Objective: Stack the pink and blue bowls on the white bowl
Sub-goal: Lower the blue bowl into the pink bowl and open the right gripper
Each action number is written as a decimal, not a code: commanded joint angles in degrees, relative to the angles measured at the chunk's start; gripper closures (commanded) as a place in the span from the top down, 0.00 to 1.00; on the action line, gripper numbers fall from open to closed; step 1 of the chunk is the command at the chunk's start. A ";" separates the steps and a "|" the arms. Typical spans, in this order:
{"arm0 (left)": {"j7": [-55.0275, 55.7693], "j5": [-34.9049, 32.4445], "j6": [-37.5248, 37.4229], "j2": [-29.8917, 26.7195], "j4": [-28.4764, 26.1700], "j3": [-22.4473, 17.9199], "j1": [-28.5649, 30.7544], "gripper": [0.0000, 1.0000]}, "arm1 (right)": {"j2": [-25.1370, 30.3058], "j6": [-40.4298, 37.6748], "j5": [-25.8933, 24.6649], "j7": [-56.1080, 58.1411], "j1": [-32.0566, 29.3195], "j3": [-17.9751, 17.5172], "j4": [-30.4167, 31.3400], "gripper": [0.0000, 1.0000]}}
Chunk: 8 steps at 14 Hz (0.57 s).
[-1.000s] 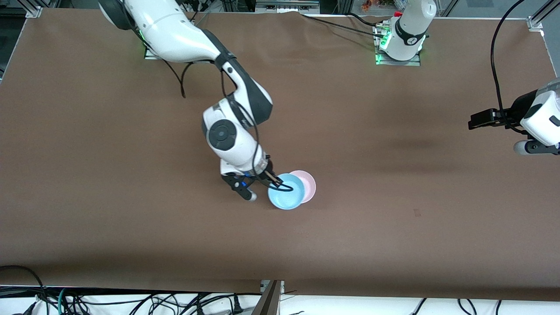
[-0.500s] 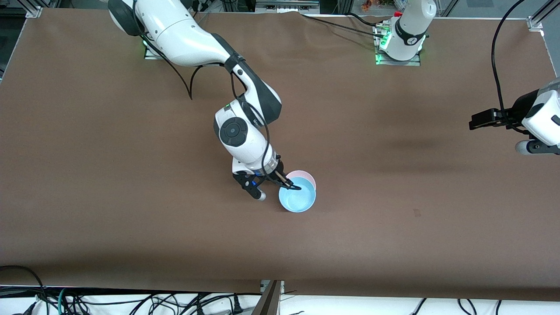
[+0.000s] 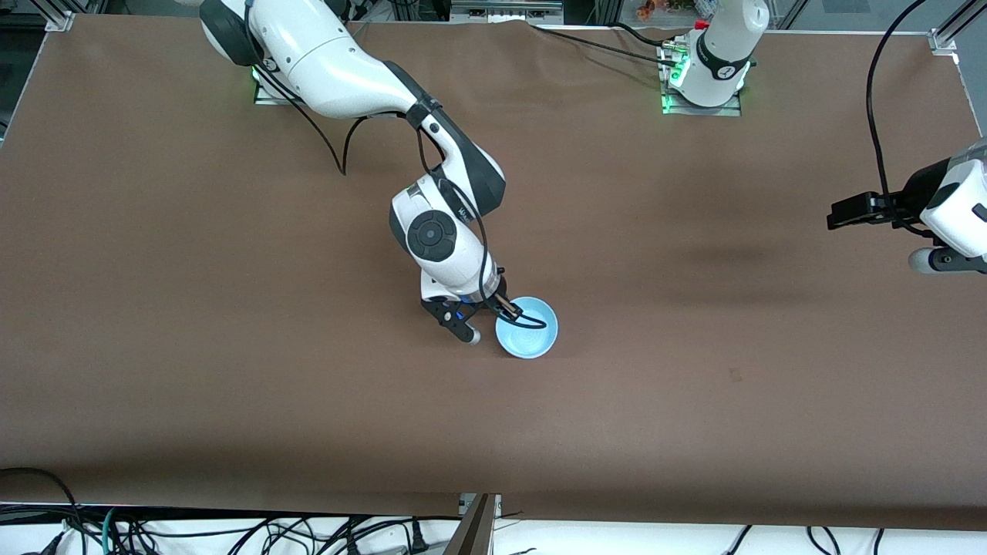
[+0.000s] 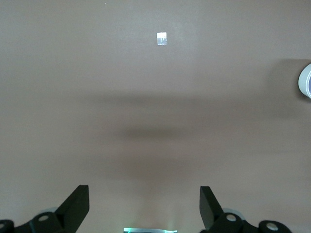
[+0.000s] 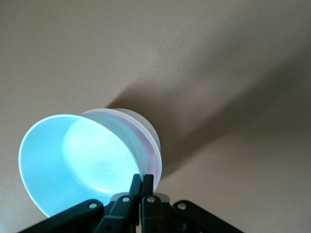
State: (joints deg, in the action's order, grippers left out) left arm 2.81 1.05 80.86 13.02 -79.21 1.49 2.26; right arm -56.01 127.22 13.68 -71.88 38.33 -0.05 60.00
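Right wrist view gives you the closest look: the right gripper [image 5: 141,187] has its two fingers pressed nearly together on the rim of the blue bowl [image 5: 77,160], one inside the wall and one outside. That thin rim pinch is why the bowl hangs tilted toward the camera rather than level. Just under it you can see the pink bowl [image 5: 148,150] and the pale rim of the white bowl [image 5: 146,128] showing as nested edges, so the blue one looks partly seated in the stack but not yet flat.

A bowl has no long axis; its mouth faces up and leans toward the gripped side. You will likely want it level before letting go.

From the front camera, the blue bowl [image 3: 527,327] sits near the table's middle, covering the bowls beneath, with the right gripper [image 3: 505,310] at its rim on the side toward the right arm's base.

Farther off, toward the left arm's end of the table, the left gripper [image 4: 144,208] waits above bare table [image 3: 694,385], fingers spread wide and holding nothing.
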 commanded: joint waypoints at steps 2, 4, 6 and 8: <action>-1.31 -0.35 -0.53 0.95 2.13 -0.18 0.02 1.00 | -0.59 -1.27 -0.59 0.51 0.08 -0.21 -1.81 0.00; -1.31 -0.26 -0.53 1.04 2.13 -0.18 0.02 1.00 | -0.68 -0.48 -0.59 0.51 0.08 -0.21 -1.81 0.00; -1.31 0.01 -0.53 1.30 2.22 -0.26 0.02 1.00 | -0.85 -0.30 -0.59 0.95 -0.01 -0.21 -1.81 0.00; -1.31 0.01 -0.53 1.30 2.22 -0.26 0.11 1.00 | -1.21 -0.13 -0.59 0.86 0.17 -0.21 -1.81 0.00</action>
State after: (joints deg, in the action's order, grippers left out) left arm 2.81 1.05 80.86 13.32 -78.97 1.45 2.30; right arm -56.04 127.25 13.68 -71.43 38.44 -0.04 59.99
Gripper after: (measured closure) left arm 0.000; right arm 0.982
